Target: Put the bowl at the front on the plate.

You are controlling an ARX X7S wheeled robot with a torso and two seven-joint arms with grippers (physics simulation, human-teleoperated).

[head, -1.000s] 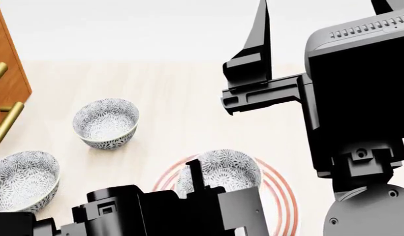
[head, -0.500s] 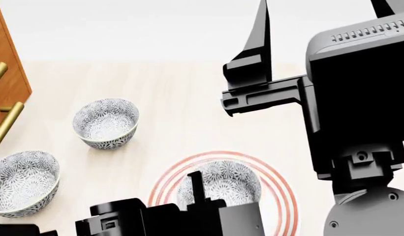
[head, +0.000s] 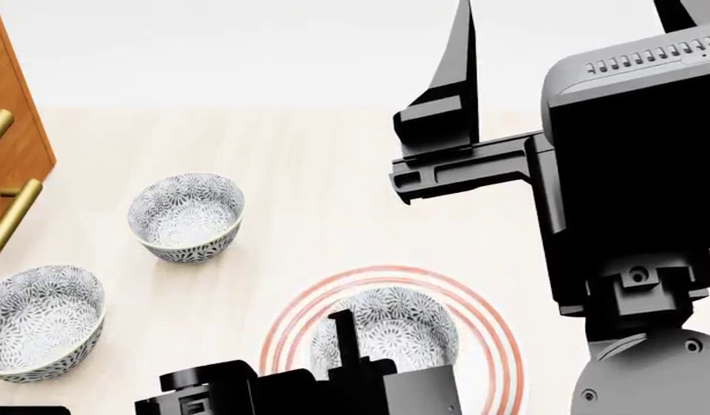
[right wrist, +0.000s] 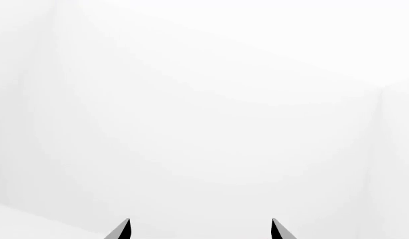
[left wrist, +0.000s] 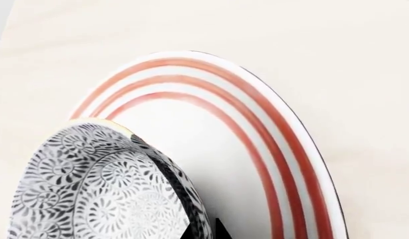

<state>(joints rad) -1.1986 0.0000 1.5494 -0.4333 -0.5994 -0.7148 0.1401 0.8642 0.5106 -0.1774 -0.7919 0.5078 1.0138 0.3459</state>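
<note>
**Bowl over the plate, left pincer on its rim**

We look down from the head camera on a pale wooden tabletop point(head: 331, 173). The bowl point(head: 389, 328) sits within the red rings of the plate point(head: 499, 346), at the near edge of our view. Whether it rests on the plate or hangs just above it, we cannot tell. Our left pincer point(head: 345, 346) is at the bowl's near rim, one dark finger point(head: 345, 333) rising against the patterned inside. In the left wrist view, the bowl point(left wrist: 98, 189) fills the near corner, with the plate point(left wrist: 271, 149) spreading behind it and a black fingertip point(left wrist: 214, 230) showing against the bowl's outer wall. We read the left pincer as closed on the bowl's rim.

Our right pincer point(head: 447, 130) is raised well above the tabletop, away from the plate. In its own wrist view, the two black fingertips point(right wrist: 124, 230) stand apart with only white background between them, so it is open and holds nothing.

Two more patterned bowls stand to the left, one farther back point(head: 186, 216) and one nearer point(head: 37, 320). A wooden cabinet point(head: 15, 147) with brass handles point(head: 11, 216) is at the left edge.
</note>
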